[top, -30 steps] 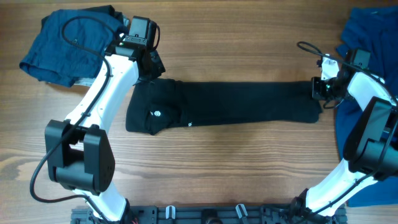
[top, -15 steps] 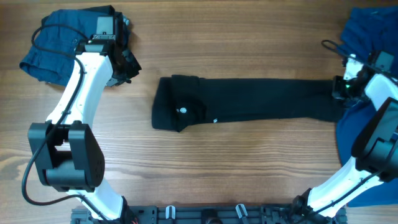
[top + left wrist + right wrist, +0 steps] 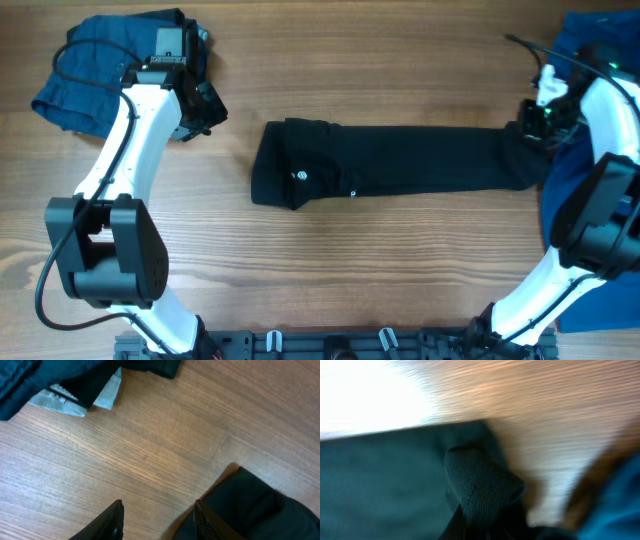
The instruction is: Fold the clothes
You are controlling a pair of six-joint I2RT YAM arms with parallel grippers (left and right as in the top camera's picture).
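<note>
Across the middle of the desk (image 3: 380, 60) the black shirt (image 3: 400, 165) lies in a long folded strip, the right gripper (image 3: 532, 122) clamped tight on its right end beside the royal blue garment (image 3: 590, 50). Over on the left, the left gripper (image 3: 157, 515) hangs partly open and empty, between the dark blue garment (image 3: 100, 70) and the shirt.

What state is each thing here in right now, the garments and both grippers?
black shirt: folded into a long strip, lying flat on the table, right end bunched up.
dark blue garment: crumpled heap, far left corner.
royal blue garment: loose heap at the right edge, partly out of frame.
left gripper: open, empty, over the table.
right gripper: shut on the black shirt's right end.
</note>
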